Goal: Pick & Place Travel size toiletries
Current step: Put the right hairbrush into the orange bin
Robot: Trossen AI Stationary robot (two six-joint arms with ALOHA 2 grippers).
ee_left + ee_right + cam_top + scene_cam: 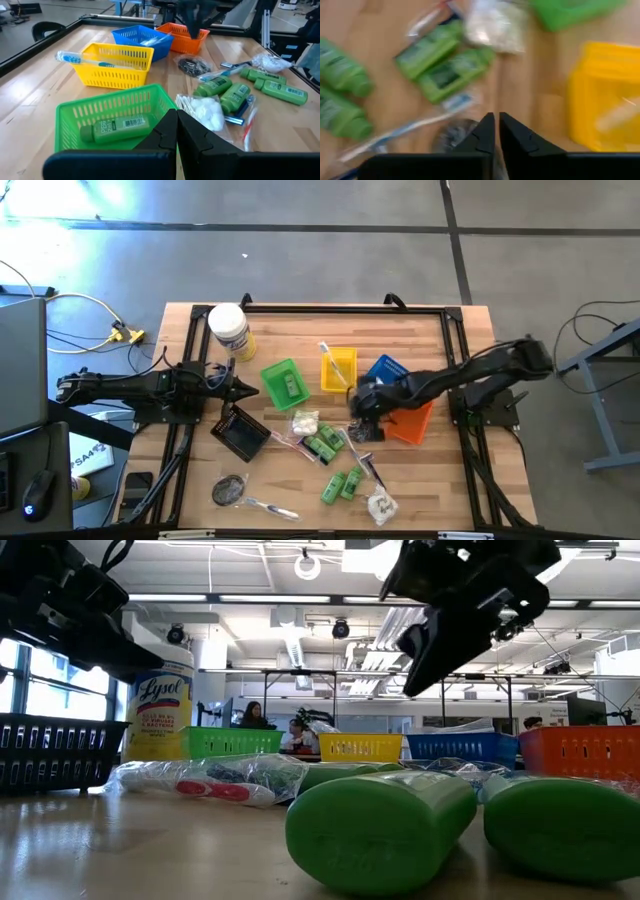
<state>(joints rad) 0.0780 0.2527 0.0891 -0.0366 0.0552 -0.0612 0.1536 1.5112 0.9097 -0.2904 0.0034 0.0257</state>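
Wooden slatted tabletop (290, 325), items entered left to right. Left tool (250, 391): parked beside green plastic basket (283, 383), fingers pressed together, empty. Green basket held one green tube (119, 128), seen in high and left wrist views. Loose green travel tubes (322, 446), wrapped razors and sachets lay mid-table. Right tool (360, 432): poised over dark round sachet (190, 65), fingers nearly together, nothing visibly pinched. Advice: spread wide, descend squarely, avoid neighbouring wrappers. Low view alone showed people behind.

only readable stuff: "Lysol" on the yellow label of the big white jar (160, 705), and "PERT 2in1" on the green tube (117, 128) lying in the green tray (75, 107)
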